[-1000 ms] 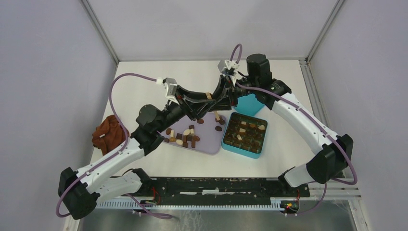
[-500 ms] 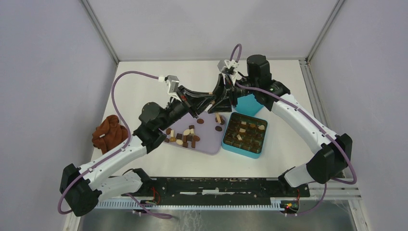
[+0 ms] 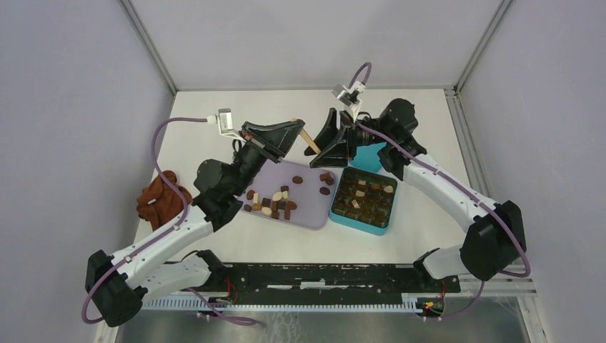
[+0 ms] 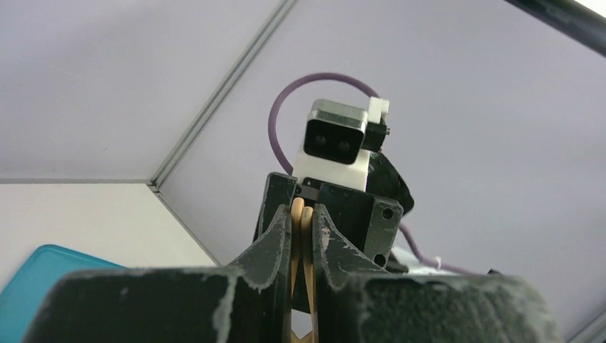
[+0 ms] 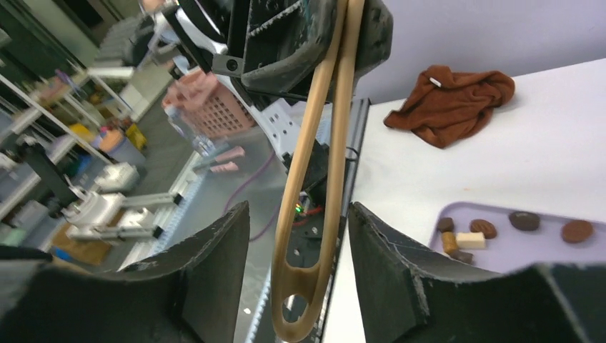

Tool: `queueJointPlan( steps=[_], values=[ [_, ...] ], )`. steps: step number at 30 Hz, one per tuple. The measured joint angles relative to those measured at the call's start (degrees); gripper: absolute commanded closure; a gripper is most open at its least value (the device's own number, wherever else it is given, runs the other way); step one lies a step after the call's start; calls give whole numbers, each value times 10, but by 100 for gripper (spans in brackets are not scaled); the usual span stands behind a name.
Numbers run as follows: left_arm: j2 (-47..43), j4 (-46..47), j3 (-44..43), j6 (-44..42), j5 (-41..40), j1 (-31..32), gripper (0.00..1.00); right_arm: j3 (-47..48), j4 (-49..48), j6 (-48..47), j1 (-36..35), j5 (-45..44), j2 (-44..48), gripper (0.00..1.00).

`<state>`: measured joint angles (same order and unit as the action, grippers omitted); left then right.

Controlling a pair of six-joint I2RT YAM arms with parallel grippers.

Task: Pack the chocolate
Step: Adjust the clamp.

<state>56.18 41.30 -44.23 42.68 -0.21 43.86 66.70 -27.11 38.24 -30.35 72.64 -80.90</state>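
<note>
The chocolate [image 3: 275,202] lies in two places: loose pieces are scattered on the lilac tray [image 3: 309,213] in the middle of the table [image 3: 214,121], and other pieces sit already in the compartments of the teal box [image 3: 361,226], just right of the tray. The left gripper [image 4: 301,218] is closed on a pair of wooden tongs [image 5: 306,280] and holds it in the air over the far side of the tray. The right gripper [image 5: 299,214] has its fingers spread apart; the joined end of the tongs lies between them, and I see no contact on either side. The long axis of the tongs runs from the left gripper to the right and slightly nearer, toward the right gripper. From the tool the loose chocolate lies on the near side and lower, beside the left arm [image 3: 171,232]. So in my judgement the left arm is the nearer one and must bring the tool toward itself and down. The working tips stick out past the left fingers. How many compartments are free I cannot make out. A teal shape [image 3: 373,155] behind the box, perhaps its lid, is half covered by the right arm [image 3: 443,182].
</note>
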Motion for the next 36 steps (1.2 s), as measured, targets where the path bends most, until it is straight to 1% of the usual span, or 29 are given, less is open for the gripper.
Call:
queueJointPlan(
  steps=[1, 4, 8, 12, 24, 36],
  values=[
    [-1, 0, 0, 10, -14, 0, 98, -16, -55, 51, 0, -9, 1, 43],
    [-1, -5, 0, 33, -46, 0, 98, -27, -144, 145, 0, -28, -4, 43],
    [-1, -3, -1, 65, -72, 0, 98, -22, -187, 199, -2, -53, -8, 44],
    [-1, -2, -1, 84, -88, 0, 98, -17, -195, 227, -8, -85, -16, 44],
    [0, -5, 0, 98, -103, 0, 98, -17, -202, 303, -25, -146, -25, 45],
    [0, -9, 6, 99, -111, 0, 97, -14, -155, 331, -31, -181, -26, 46]
  ],
)
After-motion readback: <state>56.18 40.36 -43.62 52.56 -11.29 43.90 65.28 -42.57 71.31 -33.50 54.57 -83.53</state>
